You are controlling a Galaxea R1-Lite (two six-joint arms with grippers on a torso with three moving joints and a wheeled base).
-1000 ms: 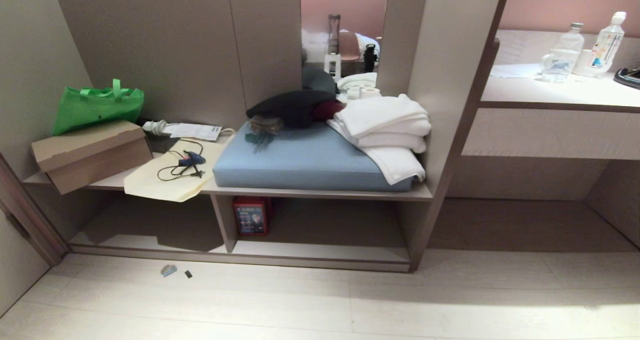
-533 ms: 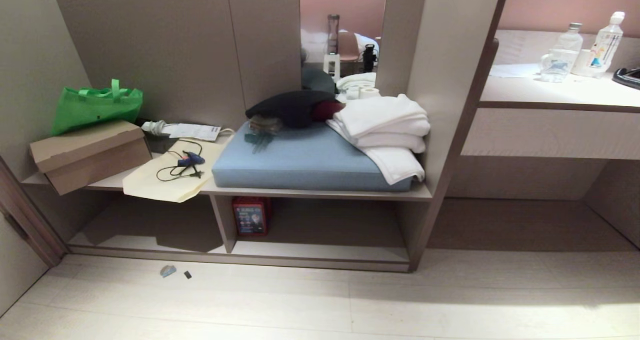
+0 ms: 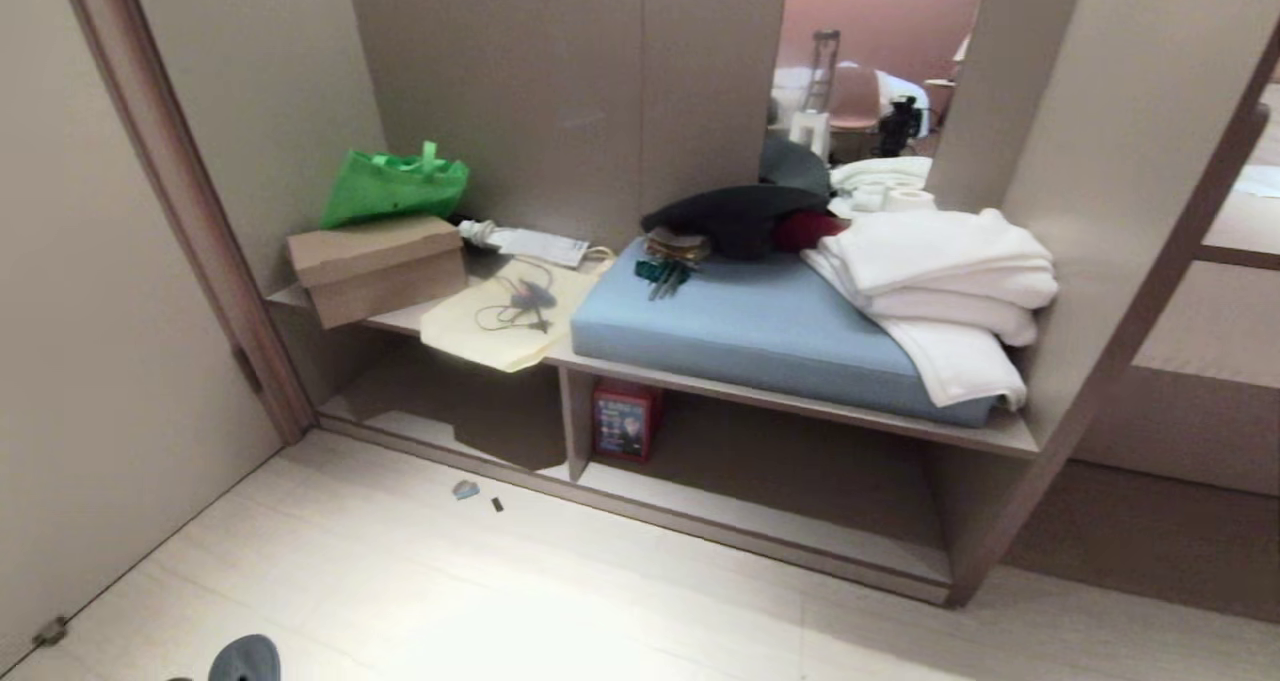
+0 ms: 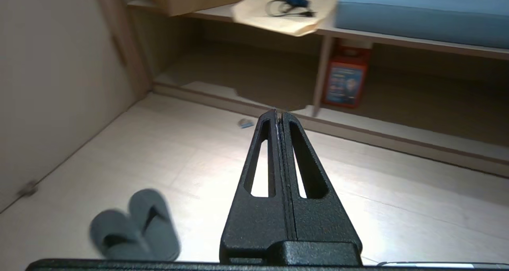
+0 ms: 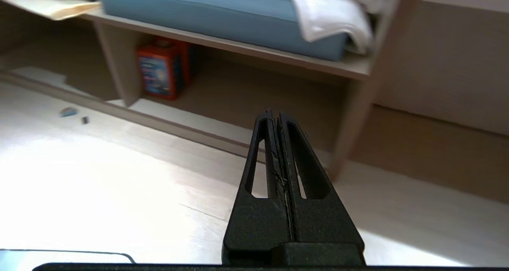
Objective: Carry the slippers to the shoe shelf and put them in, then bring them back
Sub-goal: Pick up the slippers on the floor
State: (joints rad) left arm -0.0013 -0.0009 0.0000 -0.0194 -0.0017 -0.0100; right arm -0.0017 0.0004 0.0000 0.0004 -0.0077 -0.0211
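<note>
Pale floor (image 3: 620,601) lies before the shoe shelf (image 3: 760,526), which has no slippers yet. Both slippers (image 4: 135,227) lie together on the floor beside my left pincer (image 4: 278,114); it and my right pincer (image 5: 274,114) are pressed together, holding nothing, so everything is left.

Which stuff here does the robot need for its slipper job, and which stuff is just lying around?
For the job:
slippers on the floor
shoe shelf under the bench
left gripper, right gripper, both shut, empty

Just lying about:
green bag
cardboard box
white towels
blue cushion
red box
</note>
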